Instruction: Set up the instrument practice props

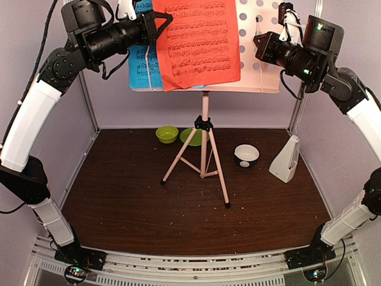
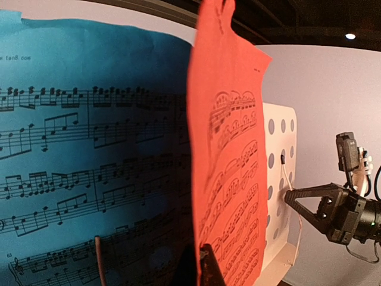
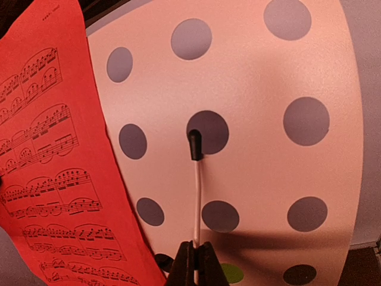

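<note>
The pale pink music stand [image 1: 204,149] stands mid-table, and its hole-dotted desk [image 1: 262,65] fills the right wrist view [image 3: 256,119]. The blue music sheet [image 1: 143,65] rests on the desk's left half [image 2: 89,149]. My left gripper [image 1: 159,24] is shut on the left edge of the red music sheet [image 1: 199,42] and holds it in front of the desk [image 2: 232,149]. My right gripper [image 1: 260,44] is shut on the desk's white wire page holder [image 3: 197,190], which has a black tip. The white pyramid metronome [image 1: 286,158] stands on the table at the right.
A lime green bowl [image 1: 166,133] and plate [image 1: 190,136] sit behind the tripod legs. A small white bowl with a dark base [image 1: 246,155] sits left of the metronome. Grey walls close in the left, right and back of the brown table [image 1: 131,202].
</note>
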You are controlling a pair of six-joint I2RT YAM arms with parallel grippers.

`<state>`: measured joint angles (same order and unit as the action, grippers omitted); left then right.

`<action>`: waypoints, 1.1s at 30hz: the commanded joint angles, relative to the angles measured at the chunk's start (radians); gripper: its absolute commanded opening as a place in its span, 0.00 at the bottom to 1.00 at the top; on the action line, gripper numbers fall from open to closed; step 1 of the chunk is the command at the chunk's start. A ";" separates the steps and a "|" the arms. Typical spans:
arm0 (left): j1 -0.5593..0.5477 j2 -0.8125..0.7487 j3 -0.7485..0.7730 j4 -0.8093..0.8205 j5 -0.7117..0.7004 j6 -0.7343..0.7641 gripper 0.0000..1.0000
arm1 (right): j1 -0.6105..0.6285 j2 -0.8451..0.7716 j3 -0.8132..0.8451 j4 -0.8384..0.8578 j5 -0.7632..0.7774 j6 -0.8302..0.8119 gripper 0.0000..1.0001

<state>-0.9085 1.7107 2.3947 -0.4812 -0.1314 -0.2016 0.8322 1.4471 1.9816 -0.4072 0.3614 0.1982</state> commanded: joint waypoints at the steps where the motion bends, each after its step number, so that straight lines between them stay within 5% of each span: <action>1: 0.008 -0.007 0.000 0.096 -0.011 0.043 0.00 | -0.006 -0.053 -0.087 0.124 -0.042 -0.033 0.00; 14: 0.008 0.046 0.016 0.219 0.049 0.111 0.00 | -0.013 -0.113 -0.276 0.378 -0.154 -0.159 0.00; 33: 0.008 0.217 0.090 0.412 0.363 0.188 0.00 | -0.014 -0.165 -0.405 0.499 -0.219 -0.192 0.00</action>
<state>-0.9085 1.9171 2.4508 -0.1654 0.1356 -0.0532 0.8181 1.3003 1.6051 0.0628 0.1917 0.0059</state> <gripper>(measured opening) 0.009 0.023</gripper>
